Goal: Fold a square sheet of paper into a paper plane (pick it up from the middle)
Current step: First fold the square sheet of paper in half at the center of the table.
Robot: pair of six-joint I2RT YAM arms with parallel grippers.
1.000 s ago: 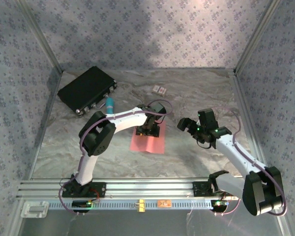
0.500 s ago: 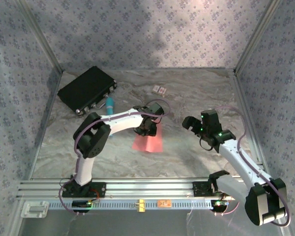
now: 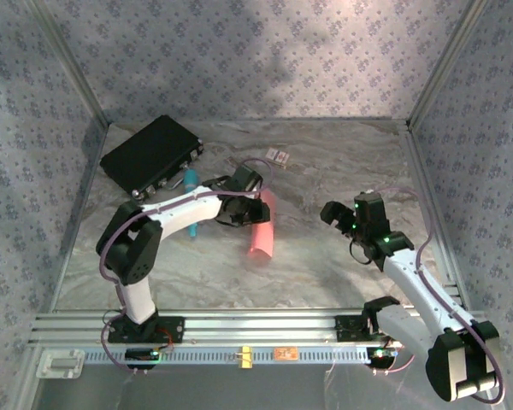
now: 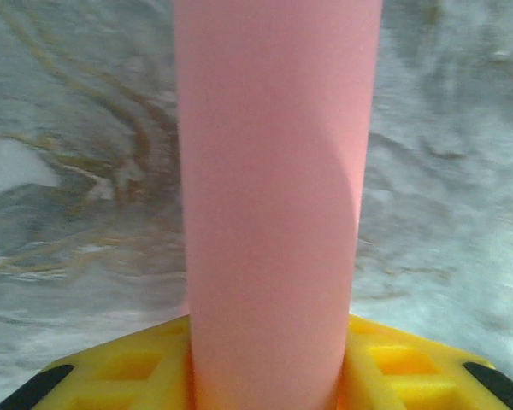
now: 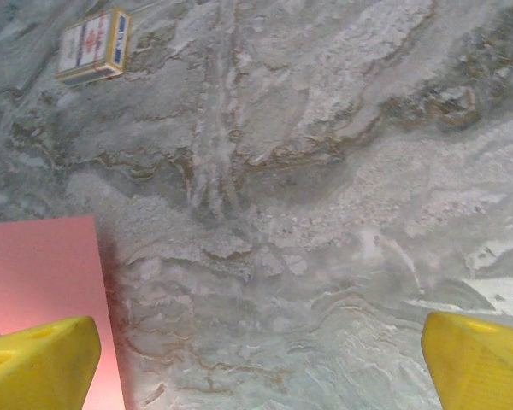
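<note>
Marbled grey table [image 3: 325, 171], boxed in by patterned walls, carries both arms. At its middle the left claw [image 3: 242, 205] is clamped on the pink sheet of paper [image 3: 261, 229]. In the wrist view the yellow fingers [image 4: 111, 371] press either side of it, and the paper rises from the pinch as a bowed, half-rolled strip. From above, the sheet hangs off that claw toward the front rail and curls into a loose tube.

It looks very light and limp. It sags under its own weight and would crease or crumple if dragged, so a hold near the middle, leaving both halves free, seems best.

The right claw [image 3: 340, 213] hovers wide open, apart from the sheet, and its own view has a flat pink corner [image 5: 38, 273] by one fingertip. Farther back lie a small patterned card [image 3: 277, 155], a teal marker [image 3: 191, 179] and a black case [image 3: 152, 155].
</note>
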